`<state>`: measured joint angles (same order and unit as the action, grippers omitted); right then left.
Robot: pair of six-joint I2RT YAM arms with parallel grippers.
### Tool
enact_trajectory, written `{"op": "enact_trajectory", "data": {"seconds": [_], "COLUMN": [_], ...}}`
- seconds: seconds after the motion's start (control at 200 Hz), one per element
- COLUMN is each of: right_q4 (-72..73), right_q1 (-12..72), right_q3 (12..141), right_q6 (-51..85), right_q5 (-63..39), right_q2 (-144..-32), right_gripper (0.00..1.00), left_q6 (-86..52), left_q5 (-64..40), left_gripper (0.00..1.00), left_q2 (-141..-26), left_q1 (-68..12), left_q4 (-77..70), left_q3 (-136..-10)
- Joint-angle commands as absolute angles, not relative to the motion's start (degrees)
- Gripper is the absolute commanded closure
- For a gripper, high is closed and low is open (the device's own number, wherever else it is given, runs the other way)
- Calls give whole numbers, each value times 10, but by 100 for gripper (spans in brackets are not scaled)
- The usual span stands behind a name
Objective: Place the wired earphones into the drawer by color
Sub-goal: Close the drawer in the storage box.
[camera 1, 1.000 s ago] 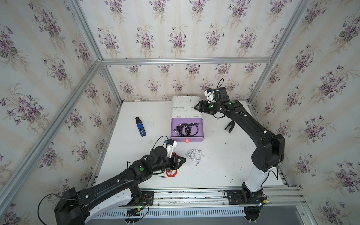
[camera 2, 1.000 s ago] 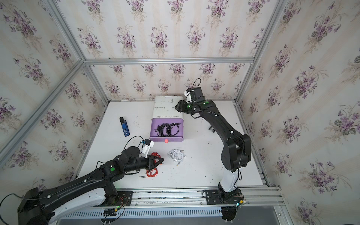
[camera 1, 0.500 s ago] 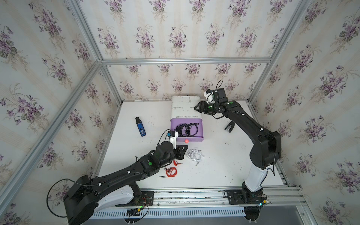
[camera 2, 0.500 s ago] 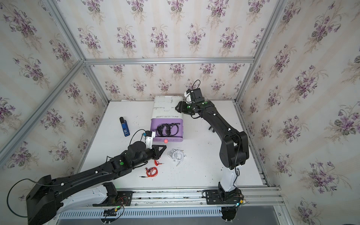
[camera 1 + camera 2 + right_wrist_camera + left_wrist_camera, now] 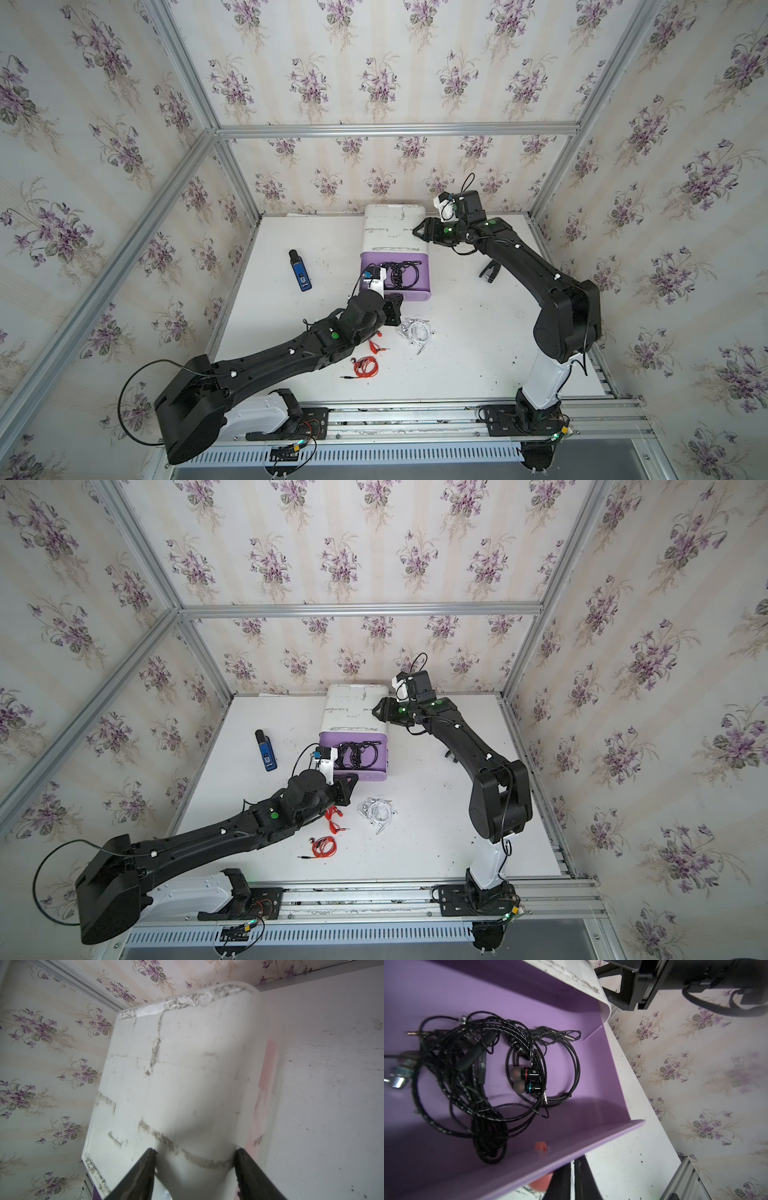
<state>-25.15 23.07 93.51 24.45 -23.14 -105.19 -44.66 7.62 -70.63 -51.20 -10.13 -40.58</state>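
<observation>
Your left end effector (image 5: 573, 1169) is almost closed and holds nothing, just at the front of the purple drawer (image 5: 610, 1076), where the black earphones (image 5: 500, 1068) lie. Your right end effector (image 5: 195, 1153) stands partly open against the white cabinet (image 5: 187, 1064). The red earphones (image 5: 365, 366) and the white earphones (image 5: 415, 332) lie on the counter (image 5: 478, 332).

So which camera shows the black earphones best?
The left wrist view: the black earphones fill it, buds clear. In both top views they're a dark tangle in the drawer. The right wrist view shows none, just the cabinet.
</observation>
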Motion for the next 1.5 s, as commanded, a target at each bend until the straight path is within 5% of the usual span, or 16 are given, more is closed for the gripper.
{"op": "enact_trajectory", "data": {"seconds": [0.0, 0.904, 1.044, 1.284, 1.494], "right_q4": [-262, -280, -285, -286, -294], "right_q1": [232, 233, 233, 233, 232], "right_q3": [932, 944, 945, 944, 944], "right_q6": [240, 219, 212, 208, 201], "right_q5": [-243, -264, -267, -275, -274], "right_q2": [-1054, -1070, -1073, -1075, -1073], "right_gripper": [38, 38, 38, 38, 38], "left_q6": [-421, -383, -390, -413, -423], "left_q5": [121, 289, 309, 330, 324], "left_gripper": [89, 85, 78, 46, 34], "left_q2": [-719, -890, -909, -935, -937], "left_q1": [-506, -485, -484, -483, -483], "left_q4": [-100, -118, -112, -88, -76], "left_q3": [-420, -566, -582, -597, -600]}}
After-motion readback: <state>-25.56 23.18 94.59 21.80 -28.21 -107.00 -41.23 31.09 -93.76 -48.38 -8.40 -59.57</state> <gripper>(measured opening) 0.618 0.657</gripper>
